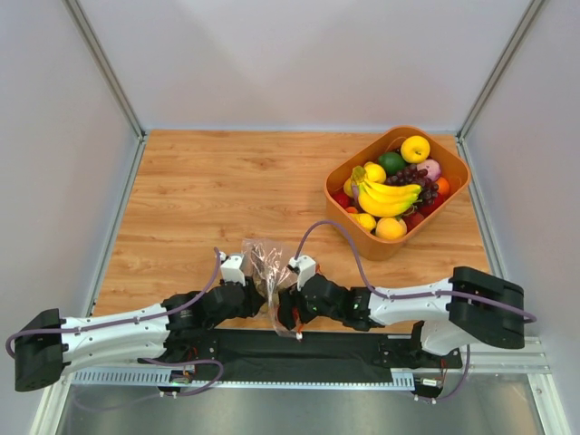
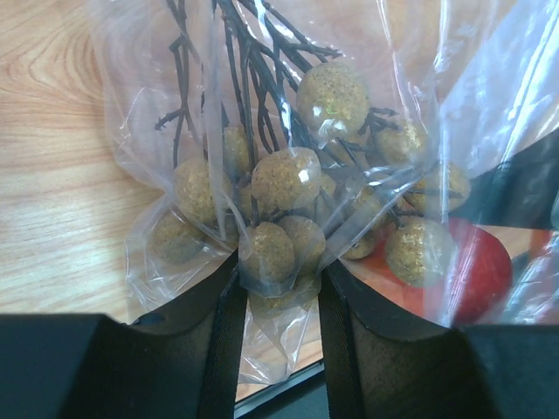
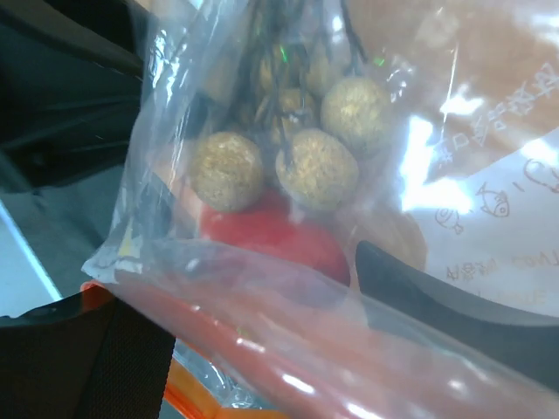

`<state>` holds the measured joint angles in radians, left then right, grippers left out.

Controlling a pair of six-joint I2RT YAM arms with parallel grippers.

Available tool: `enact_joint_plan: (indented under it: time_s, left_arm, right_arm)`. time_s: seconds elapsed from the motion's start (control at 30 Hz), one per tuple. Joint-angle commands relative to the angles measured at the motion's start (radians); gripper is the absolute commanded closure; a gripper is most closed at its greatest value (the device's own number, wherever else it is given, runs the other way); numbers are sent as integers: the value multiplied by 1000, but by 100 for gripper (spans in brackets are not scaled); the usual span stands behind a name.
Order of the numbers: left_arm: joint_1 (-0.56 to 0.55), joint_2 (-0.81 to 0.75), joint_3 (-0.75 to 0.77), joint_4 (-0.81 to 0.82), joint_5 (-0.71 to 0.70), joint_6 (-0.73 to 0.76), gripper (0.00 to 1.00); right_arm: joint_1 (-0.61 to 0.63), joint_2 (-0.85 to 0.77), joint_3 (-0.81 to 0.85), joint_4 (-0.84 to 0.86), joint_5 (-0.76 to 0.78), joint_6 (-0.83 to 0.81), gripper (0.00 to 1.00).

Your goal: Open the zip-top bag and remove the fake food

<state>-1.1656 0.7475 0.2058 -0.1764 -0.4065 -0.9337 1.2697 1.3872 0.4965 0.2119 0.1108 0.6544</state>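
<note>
The zip-top bag (image 1: 265, 263) stands bunched up between my two grippers at the near edge of the table. Inside it are a cluster of tan-brown balls (image 2: 284, 179) on dark twigs and a red peach-like fruit (image 2: 476, 271). My left gripper (image 2: 279, 288) is shut on a fold of the bag with one ball in it. In the right wrist view the balls (image 3: 319, 170) and the red fruit (image 3: 271, 240) show through the plastic. The bag's red-orange zip strip (image 3: 262, 349) lies across my right gripper (image 3: 249, 284), whose jaws stand apart around the bag. A yellow banana bunch (image 1: 385, 195) lies in the basket.
An orange basket (image 1: 381, 246) at the right back holds the bananas, dark grapes and several round fruits. A black mat (image 1: 299, 353) lies along the near edge under the arms. White walls enclose the wooden table (image 1: 208, 190).
</note>
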Motion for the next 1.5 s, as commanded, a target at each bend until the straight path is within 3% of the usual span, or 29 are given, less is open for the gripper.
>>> enact_joint_plan:
  time_s: [0.0, 0.17, 0.23, 0.47, 0.9, 1.13, 1.3, 1.47]
  left_arm:
    - [-3, 19, 17, -29, 28, 15, 58]
    - [-3, 21, 23, -29, 32, 18, 58]
    - [-3, 20, 23, -34, 31, 18, 58]
    - [-3, -10, 9, -60, 18, 10, 58]
    - [-3, -227, -19, -218, -41, -27, 59]
    - [-3, -263, -14, -248, -49, -25, 59]
    - [-3, -247, -14, -226, -41, -27, 58]
    - [-3, -215, -13, -199, -26, -22, 57]
  right_arm:
    - [26, 53, 37, 41, 7, -9, 21]
    - [75, 99, 62, 20, 76, -15, 26]
    - [82, 92, 59, 17, 108, -12, 43]
    - [100, -48, 47, -115, 204, -27, 72]
    - [102, -511, -39, -575, 290, 54, 74]
    - [103, -770, 100, -937, 421, 60, 77]
    - [57, -771, 295, -1043, 564, -48, 86]
    - [-199, -630, 494, -993, 454, -261, 87]
